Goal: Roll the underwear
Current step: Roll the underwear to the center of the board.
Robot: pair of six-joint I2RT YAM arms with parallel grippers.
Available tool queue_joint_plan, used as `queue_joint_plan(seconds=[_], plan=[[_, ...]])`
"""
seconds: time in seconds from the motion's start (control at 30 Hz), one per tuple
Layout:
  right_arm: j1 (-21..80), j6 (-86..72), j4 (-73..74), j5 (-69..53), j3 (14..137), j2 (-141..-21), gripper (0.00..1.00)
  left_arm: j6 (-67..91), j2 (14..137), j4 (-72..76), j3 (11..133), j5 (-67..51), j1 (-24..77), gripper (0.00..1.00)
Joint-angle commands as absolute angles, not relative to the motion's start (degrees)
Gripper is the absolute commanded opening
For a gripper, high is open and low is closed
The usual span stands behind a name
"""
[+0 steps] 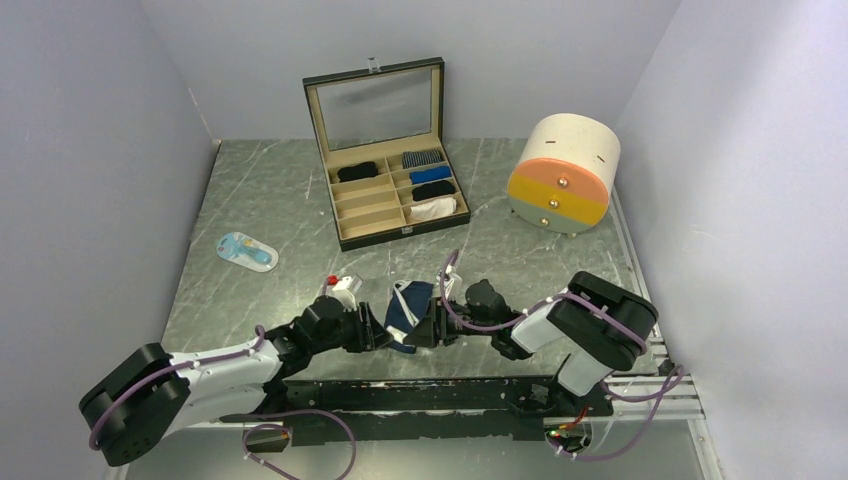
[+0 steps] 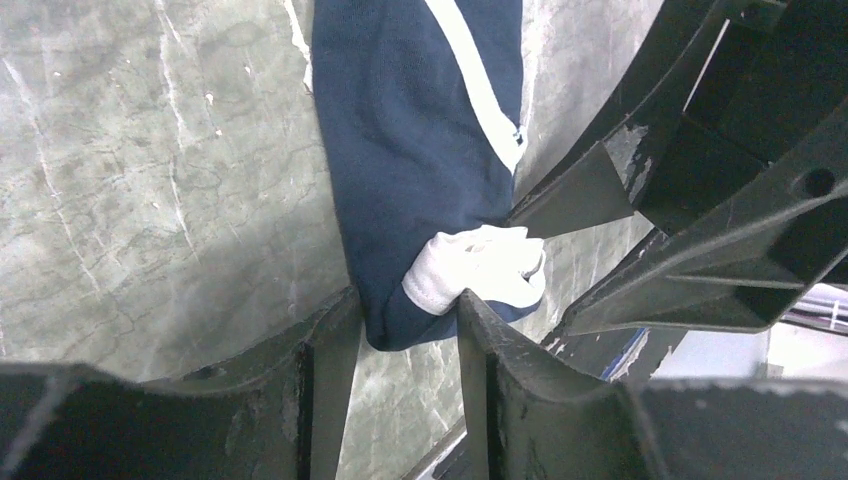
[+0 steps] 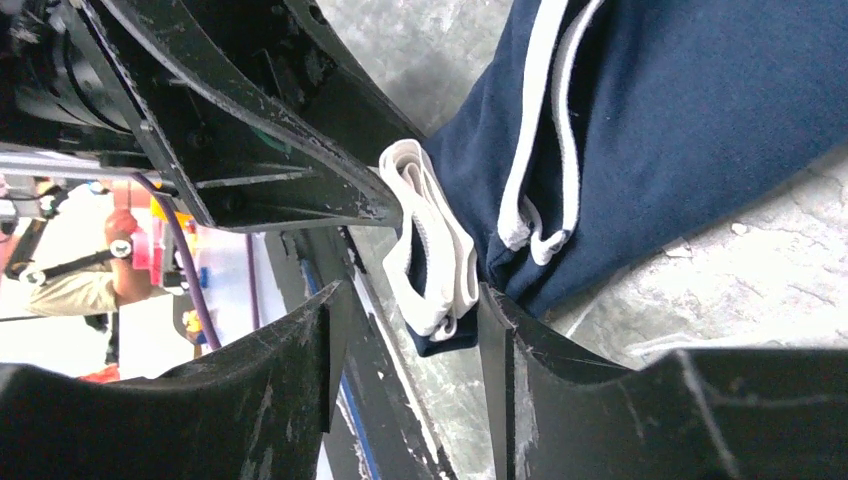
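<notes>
The navy blue underwear [image 1: 408, 310] with white trim lies folded into a long strip on the table near the front, between my two grippers. My left gripper [image 1: 380, 335] is open, and its fingertips straddle the strip's near end in the left wrist view [image 2: 410, 300], touching the cloth [image 2: 410, 150] on both sides. My right gripper [image 1: 427, 328] is open at the same end from the other side [image 3: 405, 300]. Only its right finger [image 3: 495, 320] touches the cloth [image 3: 680, 120]. Two black rolled bundles [image 1: 357, 171] [image 1: 433, 189] lie in the box.
An open compartment box [image 1: 395, 222] stands behind, also holding grey striped, blue and white bundles. A round drawer cabinet [image 1: 563, 172] is at the back right. A blue-and-white object [image 1: 247, 250] lies left. A small white-and-red object [image 1: 343, 288] sits by the left gripper.
</notes>
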State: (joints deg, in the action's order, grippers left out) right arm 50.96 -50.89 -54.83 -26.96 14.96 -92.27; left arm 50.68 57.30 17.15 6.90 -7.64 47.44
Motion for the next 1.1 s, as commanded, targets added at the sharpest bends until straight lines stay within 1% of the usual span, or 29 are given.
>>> queue_joint_plan(seconds=[0.0, 0.1, 0.2, 0.23, 0.27, 0.33, 0.37, 0.4, 0.43, 0.47, 0.53, 0.6, 0.73, 0.9, 1.0, 1.07], plan=[[50.7, -46.3, -51.0, -27.3, 17.1, -90.2, 0.51, 52.3, 59.5, 16.4, 4.8, -4.8, 47.3, 0.45], [50.7, -46.2, -50.4, -28.1, 18.4, -91.0, 0.45, 53.2, 60.9, 18.5, 4.3, -5.2, 47.4, 0.44], [50.7, -46.9, -50.6, -27.8, 19.3, -92.1, 0.36, 53.5, 62.0, 19.2, 4.5, -5.5, 47.3, 0.43], [50.7, -47.2, -50.7, -27.2, 19.3, -92.3, 0.30, 53.4, 62.2, 19.0, 4.7, -5.6, 47.4, 0.42], [50.7, -47.7, -50.8, -26.6, 19.2, -92.4, 0.17, 53.2, 62.3, 18.3, 5.0, -5.4, 47.3, 0.42], [50.6, -48.6, -49.8, -25.1, 19.4, -92.6, 0.00, 52.9, 62.4, 15.9, 5.9, -4.9, 47.3, 0.43], [50.6, -48.7, -48.1, -24.5, 19.9, -92.9, 0.00, 52.7, 62.2, 14.3, 6.4, -4.3, 47.3, 0.45], [50.6, -48.5, -46.3, -24.0, 20.6, -93.2, 0.00, 52.5, 61.7, 12.5, 6.9, -3.8, 47.3, 0.52], [50.5, -48.5, -44.8, -23.2, 21.0, -93.5, 0.00, 52.6, 61.0, 11.2, 7.3, -3.4, 47.3, 0.62], [50.6, -48.9, -44.4, -22.5, 20.9, -93.8, 0.00, 52.3, 60.2, 10.1, 7.6, -3.0, 47.4, 0.69], [50.5, -49.5, -44.4, -21.1, 20.0, -94.0, 0.00, 52.2, 58.1, 8.8, 7.7, -2.1, 47.4, 0.79], [50.4, -49.9, -43.3, -19.1, 19.4, -93.6, 0.00, 52.7, 56.8, 7.1, 7.7, -0.8, 47.3, 0.82], [50.1, -51.3, -44.2, -16.5, 17.7, -93.4, 0.00, 55.4, 56.0, 5.7, 6.8, -0.1, 47.3, 0.83], [49.4, -51.8, -45.2, -17.5, 18.0, -94.7, 0.00, 57.9, 56.4, 7.3, 5.3, -0.5, 47.4, 0.79], [49.1, -52.8, -46.0, -16.9, 17.4, -94.8, 0.00, 60.2, 57.5, 6.5, 5.0, -0.1, 47.4, 0.73], [48.7, -53.9, -47.5, -16.8, 16.2, -94.9, 0.00, 62.1, 58.2, 6.1, 4.4, -0.1, 47.3, 0.68]])
